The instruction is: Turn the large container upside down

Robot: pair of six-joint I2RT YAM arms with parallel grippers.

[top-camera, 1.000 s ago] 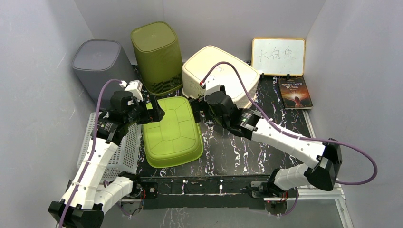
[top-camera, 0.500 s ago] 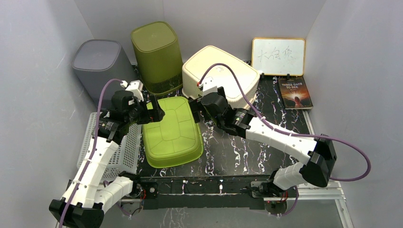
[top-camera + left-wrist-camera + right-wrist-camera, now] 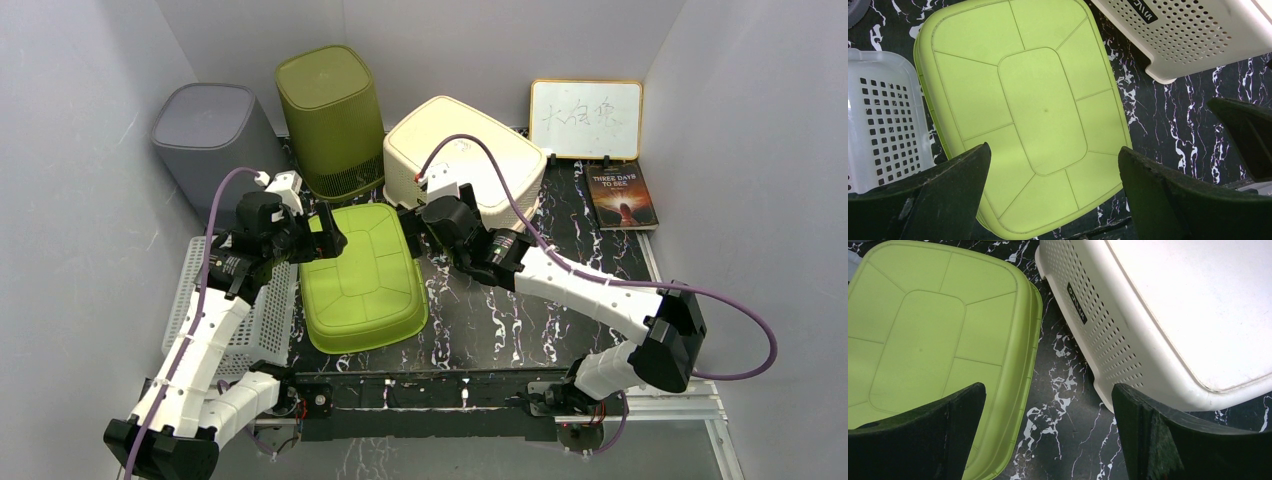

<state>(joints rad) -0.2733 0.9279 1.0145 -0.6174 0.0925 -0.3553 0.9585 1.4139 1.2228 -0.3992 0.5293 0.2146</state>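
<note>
A large lime-green container [image 3: 362, 285] lies bottom-up on the black marbled table, its ribbed base facing up. It also shows in the left wrist view [image 3: 1038, 100] and the right wrist view [image 3: 923, 330]. My left gripper [image 3: 325, 237] hovers open and empty over the container's far left corner, its jaws wide apart above the base [image 3: 1053, 150]. My right gripper [image 3: 412, 225] is open and empty above the gap between the container's far right edge and a cream basket [image 3: 1048, 389].
A cream perforated basket [image 3: 465, 150] sits bottom-up just behind the right gripper. An olive bin [image 3: 330, 120] and a grey bin [image 3: 210, 130] stand at the back left. A white perforated basket [image 3: 255, 325] lies left of the green container. A whiteboard [image 3: 585, 118] and a book [image 3: 622, 198] are at the back right.
</note>
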